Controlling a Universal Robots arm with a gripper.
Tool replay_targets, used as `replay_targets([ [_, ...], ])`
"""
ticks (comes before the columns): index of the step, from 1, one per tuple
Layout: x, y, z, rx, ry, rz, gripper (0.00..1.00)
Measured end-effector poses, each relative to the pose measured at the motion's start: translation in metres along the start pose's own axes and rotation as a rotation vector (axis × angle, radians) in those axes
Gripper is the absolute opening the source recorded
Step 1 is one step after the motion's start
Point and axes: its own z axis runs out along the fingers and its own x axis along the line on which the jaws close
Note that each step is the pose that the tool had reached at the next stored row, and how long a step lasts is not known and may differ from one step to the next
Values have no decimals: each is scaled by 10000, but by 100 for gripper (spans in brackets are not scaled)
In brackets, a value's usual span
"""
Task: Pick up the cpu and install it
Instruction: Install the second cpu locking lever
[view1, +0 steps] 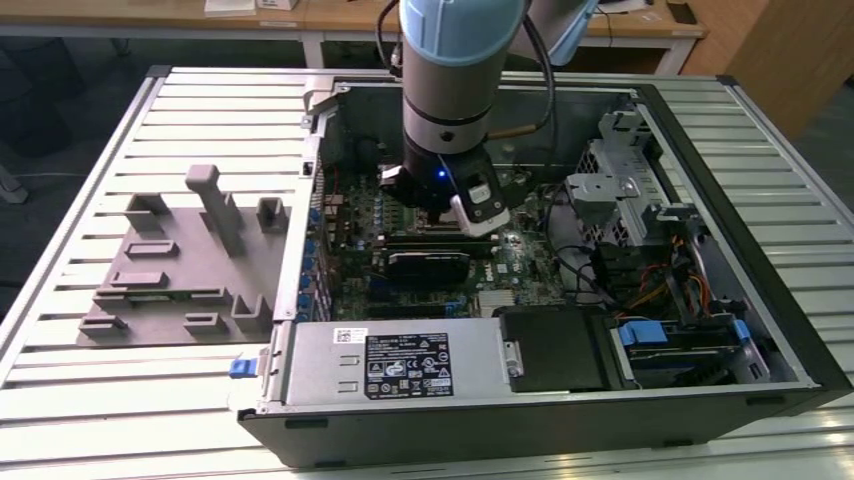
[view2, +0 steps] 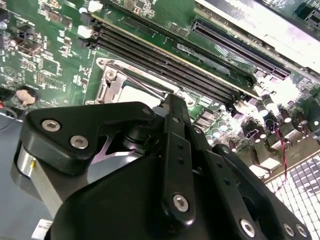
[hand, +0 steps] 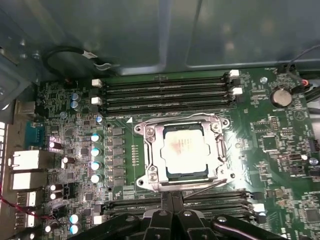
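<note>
The arm (view1: 451, 90) reaches straight down into the open computer case (view1: 534, 400), its pale blue and silver tube ending in a black wrist with a small blue light, poised over the green motherboard (view1: 350, 262). In the first wrist view the cpu (hand: 185, 151) lies flat inside its socket (hand: 150, 165): a square chip with a pale, matte silver-grey lid and rounded corners, ringed by a bright stamped-metal frame with screw bosses at the corners. The gripper (hand: 171, 200) hangs just on the near side of that frame, its black fingers drawn together into a narrow point, nothing between them, apart from the chip. The second wrist view looks past the black linkage of the gripper (view2: 172, 107), bolted with round steel screw heads, onto the same socket frame (view2: 112, 82) and the chip's pale top (view2: 132, 95). Long black memory slots (hand: 167, 90) with white end clips run on the far side of the socket, a round coin cell (hand: 281, 96) shines to one side, and silver-topped capacitors (hand: 95, 150) stand in a row. On the exterior view's left a grey plastic fixture tray (view1: 174, 280) with blocky uprights rests on the ribbed metal table (view1: 80, 180). A black-and-white label (view1: 407, 366) sits on the grey power supply; its print is too small to read.
</note>
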Motion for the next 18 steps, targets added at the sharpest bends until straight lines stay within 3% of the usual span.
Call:
replay_targets([
  [5,62,-20,52,-48,6,2,11],
  [9,78,-56,91,-184,19,3,11],
  [13,91,-96,114,-430,44,9,11],
  [14,98,-111,122,-598,59,11,11],
  [15,101,-122,126,-683,67,11,11],
  [18,108,-158,152,-793,79,14,11],
])
